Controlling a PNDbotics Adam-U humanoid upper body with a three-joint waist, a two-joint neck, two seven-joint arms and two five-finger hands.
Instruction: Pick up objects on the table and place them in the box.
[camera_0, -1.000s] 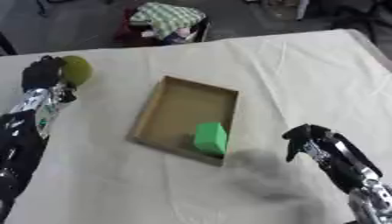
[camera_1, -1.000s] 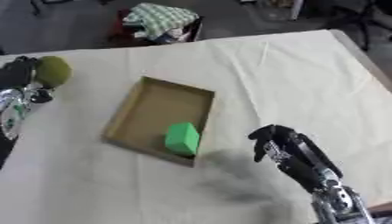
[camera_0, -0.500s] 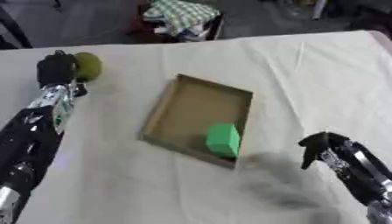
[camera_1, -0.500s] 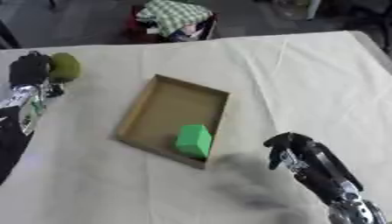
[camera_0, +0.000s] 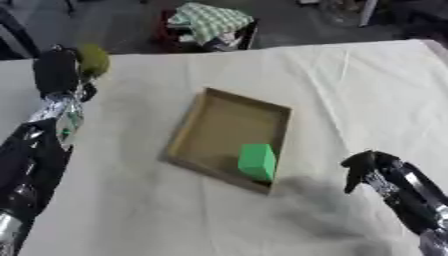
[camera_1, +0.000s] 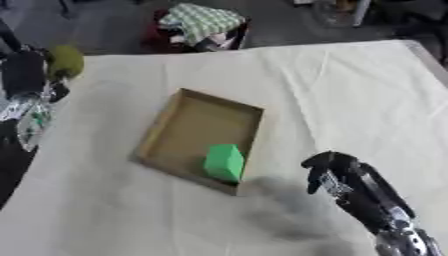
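Note:
A shallow brown cardboard box (camera_0: 203, 122) lies tilted in the middle of the cream-covered table. A green block (camera_0: 257, 161) sits inside it near the front corner. An olive-green ball (camera_0: 93, 59) is held just above the far left of the table. My left hand (camera_0: 55, 71) holds the ball from the left. My right hand (camera_0: 367, 168) hangs over the table at the lower right, fingers curled, holding nothing.
Beyond the table's far edge a checked cloth (camera_0: 209, 19) lies on dark furniture. The cream cloth (camera_0: 350, 85) on the table has soft wrinkles. The table's far right corner (camera_0: 433, 45) shows at the upper right.
The whole picture has shifted as the head tilted. My right hand has not moved. My left hand has lifted the ball.

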